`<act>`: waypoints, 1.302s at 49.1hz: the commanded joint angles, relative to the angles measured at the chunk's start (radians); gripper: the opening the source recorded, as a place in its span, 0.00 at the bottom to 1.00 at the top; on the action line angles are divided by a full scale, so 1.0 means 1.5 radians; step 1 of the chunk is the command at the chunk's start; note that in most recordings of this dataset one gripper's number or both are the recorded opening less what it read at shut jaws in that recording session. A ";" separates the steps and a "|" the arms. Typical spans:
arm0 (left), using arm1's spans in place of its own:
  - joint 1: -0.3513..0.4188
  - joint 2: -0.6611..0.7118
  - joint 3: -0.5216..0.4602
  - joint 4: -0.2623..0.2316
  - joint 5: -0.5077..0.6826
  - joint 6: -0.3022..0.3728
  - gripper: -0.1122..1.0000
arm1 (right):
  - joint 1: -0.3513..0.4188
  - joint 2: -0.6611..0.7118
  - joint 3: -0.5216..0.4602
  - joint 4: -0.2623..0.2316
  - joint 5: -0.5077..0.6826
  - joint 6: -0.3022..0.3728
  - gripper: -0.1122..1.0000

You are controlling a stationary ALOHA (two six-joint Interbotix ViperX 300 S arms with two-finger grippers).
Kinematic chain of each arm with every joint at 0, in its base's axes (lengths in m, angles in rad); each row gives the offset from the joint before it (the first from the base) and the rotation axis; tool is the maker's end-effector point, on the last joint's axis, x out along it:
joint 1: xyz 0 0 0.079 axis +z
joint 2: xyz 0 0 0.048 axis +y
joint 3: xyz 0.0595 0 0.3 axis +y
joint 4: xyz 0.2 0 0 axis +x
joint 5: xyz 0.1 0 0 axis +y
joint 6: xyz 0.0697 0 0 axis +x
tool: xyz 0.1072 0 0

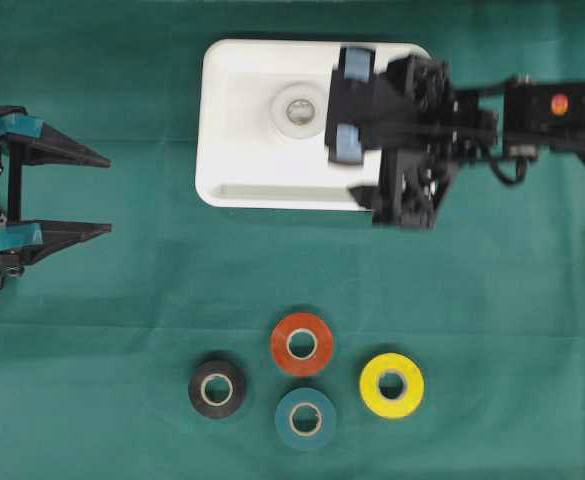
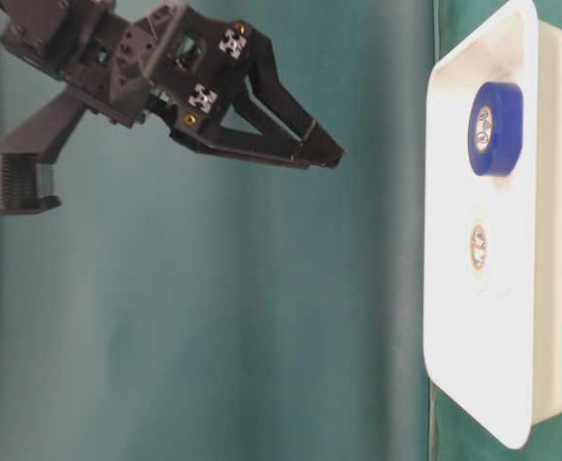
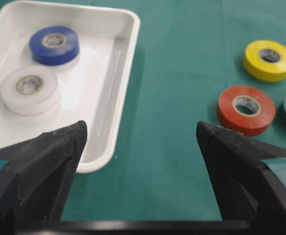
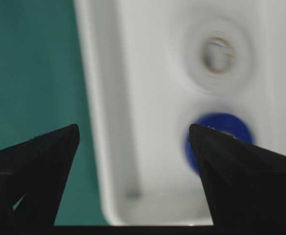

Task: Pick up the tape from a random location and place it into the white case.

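1. Your white case (image 1: 242, 160) sits on the green desk (image 1: 122, 300) at the far middle. Two tape rolls lie inside it already: a white roll (image 3: 30, 89) and a blue roll (image 3: 54, 45), side by side.
2. Four rolls remain on the desk, near side: red roll (image 1: 302, 343), black roll (image 1: 217, 389), teal roll (image 1: 305, 418), yellow roll (image 1: 391, 385). So the task looks partly done.
3. Your right gripper (image 1: 349, 105) hangs over the case's right part, fingers spread wide, holding nothing.
4. Your left gripper (image 1: 100, 194) rests at the left edge, fingers spread wide, empty.
5. The overhead view hides the blue roll beneath the right gripper; the left wrist view shows it plainly.
6. The right wrist view is blurred.
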 commanded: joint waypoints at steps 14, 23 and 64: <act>-0.001 0.005 -0.007 -0.001 0.006 0.000 0.98 | 0.019 -0.071 0.026 -0.002 -0.015 0.001 0.90; -0.001 0.005 -0.007 -0.001 0.008 0.000 0.98 | 0.026 -0.159 0.098 -0.002 -0.063 0.004 0.90; -0.001 0.005 -0.006 -0.001 0.007 0.006 0.98 | 0.026 -0.561 0.488 0.040 -0.225 0.008 0.90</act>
